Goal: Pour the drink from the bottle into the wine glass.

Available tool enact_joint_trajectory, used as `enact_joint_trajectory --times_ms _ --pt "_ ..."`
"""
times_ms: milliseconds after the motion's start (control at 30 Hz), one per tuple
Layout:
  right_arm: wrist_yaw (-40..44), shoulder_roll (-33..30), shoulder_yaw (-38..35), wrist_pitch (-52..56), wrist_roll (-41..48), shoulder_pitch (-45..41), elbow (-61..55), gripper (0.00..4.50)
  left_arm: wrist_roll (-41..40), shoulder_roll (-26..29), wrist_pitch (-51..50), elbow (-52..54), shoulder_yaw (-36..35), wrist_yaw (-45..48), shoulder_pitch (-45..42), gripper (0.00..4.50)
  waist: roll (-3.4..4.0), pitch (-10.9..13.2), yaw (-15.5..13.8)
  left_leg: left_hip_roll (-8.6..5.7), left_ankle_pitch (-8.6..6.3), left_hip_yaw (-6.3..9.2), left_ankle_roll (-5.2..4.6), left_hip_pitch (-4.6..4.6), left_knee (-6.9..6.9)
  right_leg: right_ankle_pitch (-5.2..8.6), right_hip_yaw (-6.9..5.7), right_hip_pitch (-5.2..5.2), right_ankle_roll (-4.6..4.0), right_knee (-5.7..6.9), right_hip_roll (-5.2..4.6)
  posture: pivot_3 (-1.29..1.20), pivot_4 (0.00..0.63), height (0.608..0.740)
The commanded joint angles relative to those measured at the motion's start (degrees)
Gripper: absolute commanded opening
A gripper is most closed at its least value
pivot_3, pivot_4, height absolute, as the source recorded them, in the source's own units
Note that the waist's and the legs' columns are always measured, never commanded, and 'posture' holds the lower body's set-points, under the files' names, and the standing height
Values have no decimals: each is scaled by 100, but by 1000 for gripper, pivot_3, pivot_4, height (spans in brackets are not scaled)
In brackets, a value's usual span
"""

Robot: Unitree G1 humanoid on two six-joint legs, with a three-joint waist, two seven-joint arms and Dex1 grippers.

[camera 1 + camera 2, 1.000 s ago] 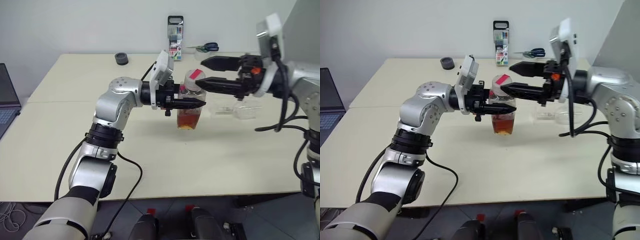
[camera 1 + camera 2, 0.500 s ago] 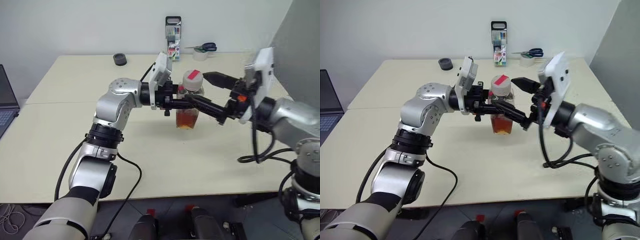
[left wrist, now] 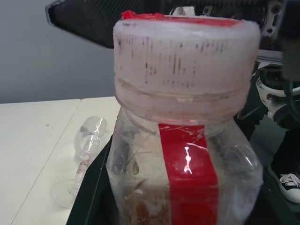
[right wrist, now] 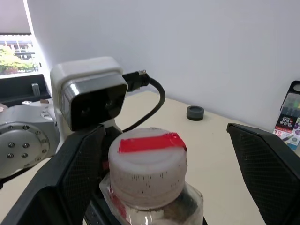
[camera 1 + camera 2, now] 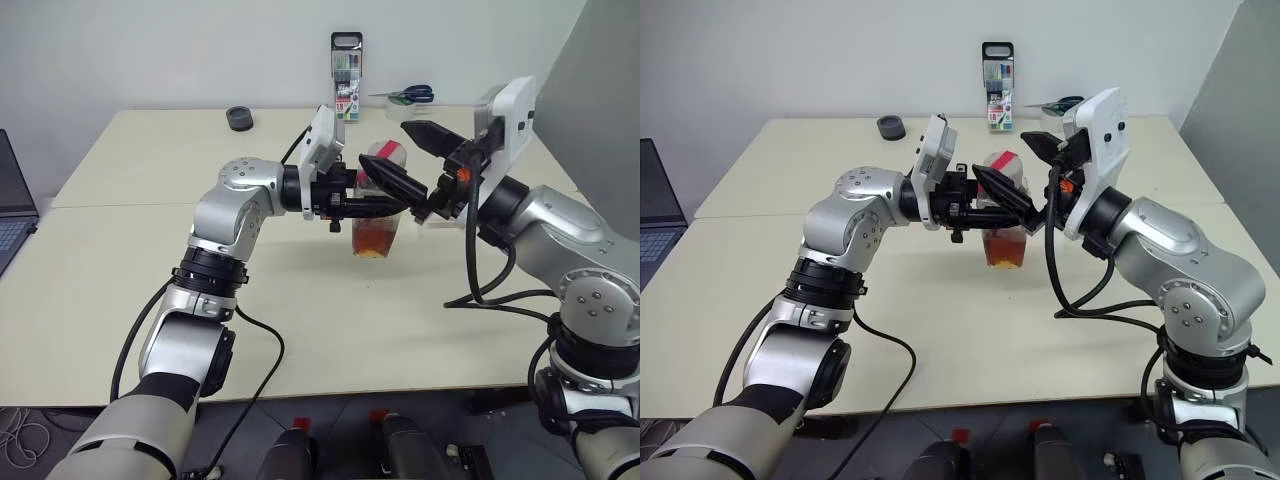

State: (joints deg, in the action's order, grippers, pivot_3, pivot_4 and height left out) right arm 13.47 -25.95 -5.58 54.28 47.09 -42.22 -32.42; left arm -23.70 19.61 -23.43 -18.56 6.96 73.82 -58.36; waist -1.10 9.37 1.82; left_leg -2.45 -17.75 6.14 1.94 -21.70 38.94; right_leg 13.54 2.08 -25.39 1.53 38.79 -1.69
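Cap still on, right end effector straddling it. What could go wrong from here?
1. The right end effector is open around the cap; closing off-centre could slip off it or twist the bottle in the left end effector, which is shut on the body.
2. The wine glass lies on its side on the table, so pouring the drink now would likely spill.
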Motion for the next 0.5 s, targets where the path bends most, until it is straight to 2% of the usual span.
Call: enact_joint_trajectory --times_ms 33,200,500 --pt "14 -105 -45 -110 -141 -77 -38 4436 -35 32 52 267 -69 -30 -48 1766 0 0 1 -1 0 -1 0 0 0 0 0 0 0 0 0 0 150 740" --pt "85 -350 19 -186 -512 88 64 4436 -30 45 60 272 -66 -52 -46 1766 0 0 0 0 -1 -1 -1 0 0 0 0 0 0 0 0 0 150 740" --pt "99 -521 -201 -198 -533 264 51 4436 -4 37 61 258 -73 -43 -59 1766 0 0 -1 0 -1 -1 -2 0 0 0 -1 0 0 0 7 0 150 740"
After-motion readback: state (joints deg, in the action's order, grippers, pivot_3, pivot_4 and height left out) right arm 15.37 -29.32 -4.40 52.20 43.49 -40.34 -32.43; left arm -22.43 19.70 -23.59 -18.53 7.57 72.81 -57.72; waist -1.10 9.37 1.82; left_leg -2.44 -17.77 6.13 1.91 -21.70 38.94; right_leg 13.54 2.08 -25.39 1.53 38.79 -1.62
